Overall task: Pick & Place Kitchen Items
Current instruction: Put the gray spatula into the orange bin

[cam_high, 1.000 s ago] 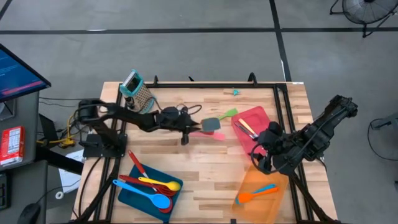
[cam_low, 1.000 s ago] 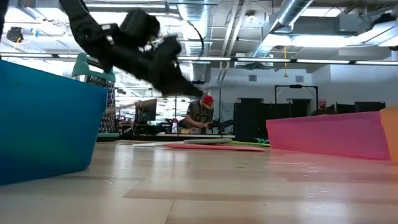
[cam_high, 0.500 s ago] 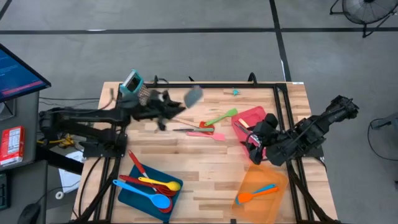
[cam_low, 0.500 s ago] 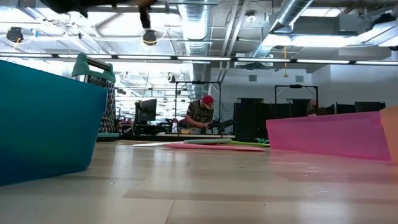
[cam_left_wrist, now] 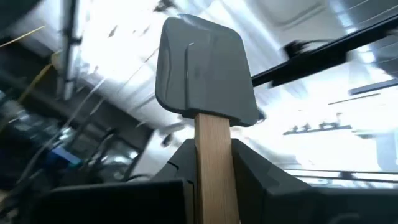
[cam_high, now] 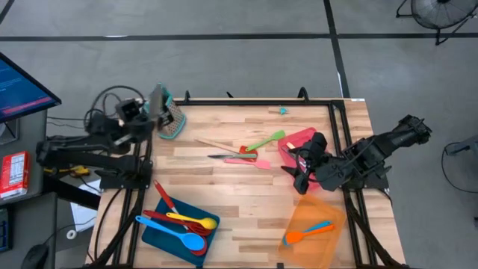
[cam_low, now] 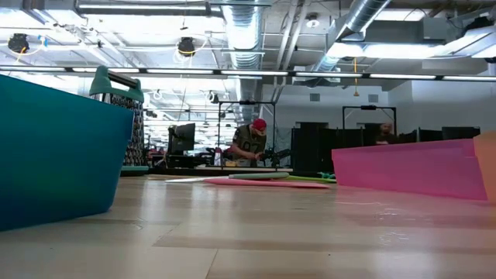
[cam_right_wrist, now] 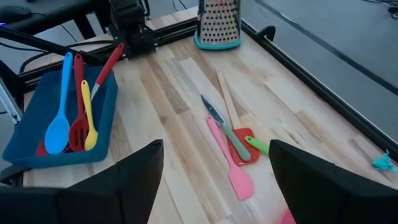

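Now the left pincer (cam_left_wrist: 211, 186), clenched on a gray-headed wooden spatula (cam_left_wrist: 205, 81) standing straight up out of it, could let it tip if the handle slips, while the right pincer (cam_right_wrist: 211, 180) hangs released.

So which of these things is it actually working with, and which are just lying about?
Job: grey spatula, gripped in left hand; pink spatula, green spatula, red spatula, blue spoon; right hand, open, beside red tray.
Lying about: box grater, small teal scrap.
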Motion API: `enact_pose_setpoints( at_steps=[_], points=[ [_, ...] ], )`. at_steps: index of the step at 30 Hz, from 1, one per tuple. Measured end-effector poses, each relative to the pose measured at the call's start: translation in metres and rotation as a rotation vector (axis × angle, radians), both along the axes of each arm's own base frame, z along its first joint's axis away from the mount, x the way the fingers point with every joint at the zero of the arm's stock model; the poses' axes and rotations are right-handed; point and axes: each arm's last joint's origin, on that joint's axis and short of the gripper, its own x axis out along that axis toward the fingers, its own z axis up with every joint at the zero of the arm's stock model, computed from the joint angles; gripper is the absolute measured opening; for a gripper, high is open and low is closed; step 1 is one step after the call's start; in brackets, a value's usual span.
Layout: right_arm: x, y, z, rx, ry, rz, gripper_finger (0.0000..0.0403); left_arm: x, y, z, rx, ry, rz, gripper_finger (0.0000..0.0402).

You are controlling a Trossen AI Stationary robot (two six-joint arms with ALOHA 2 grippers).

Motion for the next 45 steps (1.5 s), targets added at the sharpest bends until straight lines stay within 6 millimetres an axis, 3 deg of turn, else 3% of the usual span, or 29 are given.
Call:
enact_pose_setpoints(
  at_steps=[5,12,17,21,28,35,45],
  points=[
    [0.000,0.000,0.000,0.002,0.000,0.002,0.0286,-0.006,-0.003,0.003,0.014,-0.043,-0.004,0.0048],
    [0.003,0.001,0.003,0.024,-0.038,0.001,0.0286,0.002,-0.002,0.001,0.033,-0.038,0.057,0.0040],
    [0.021,0.004,0.007,-0.006,-0.113,0.038,0.0286,0.016,0.000,0.001,0.033,-0.144,0.107,0.0045],
    [0.043,0.005,0.016,-0.033,-0.213,0.134,0.0286,0.039,-0.003,0.006,0.022,-0.189,0.050,0.0048],
    [0.075,-0.009,0.035,0.016,-0.440,0.353,0.0286,0.087,-0.022,0.041,0.068,-0.225,-0.087,0.0045],
    [0.083,-0.030,0.052,0.076,-0.608,0.494,0.0286,0.124,-0.033,0.070,0.125,-0.293,-0.114,0.0047],
    [0.086,-0.047,0.053,0.075,-0.617,0.496,0.0286,0.172,-0.029,0.073,0.084,-0.281,-0.070,0.0058]
  ],
)
